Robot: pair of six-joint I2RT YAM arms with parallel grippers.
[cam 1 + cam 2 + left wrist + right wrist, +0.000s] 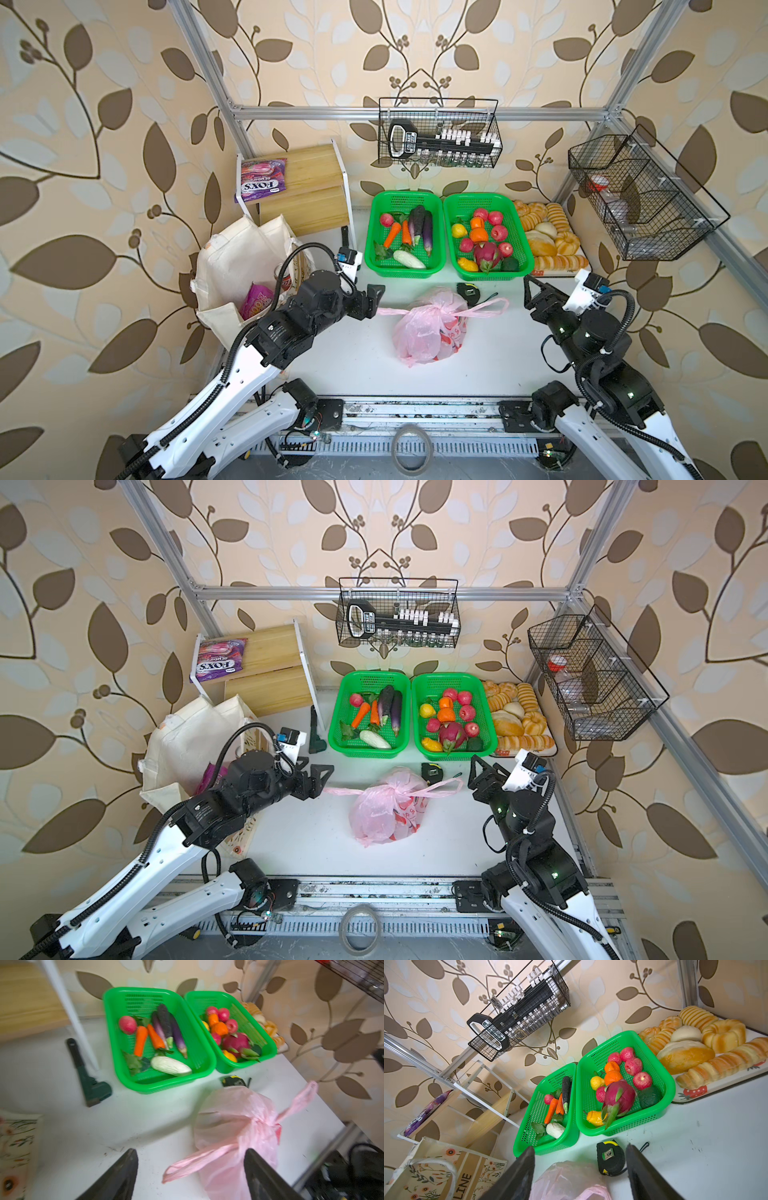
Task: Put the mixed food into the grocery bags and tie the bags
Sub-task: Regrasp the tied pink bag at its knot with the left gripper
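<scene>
The pink plastic grocery bag lies mid-table, knotted at its top, with one handle end sticking out to each side. Its contents show only as dim shapes. My left gripper is open; the left handle loop lies loose below and just in front of its fingers, touched by neither. Beside the other handle end, my right gripper is open and empty to the right of the bag. At the left the cream tote stands open, holding a purple packet and a red can.
Two green baskets of vegetables and fruit stand behind the bag, a bread tray to their right. A black tape measure lies by the bag. A dark wrench and a wooden shelf are at back left.
</scene>
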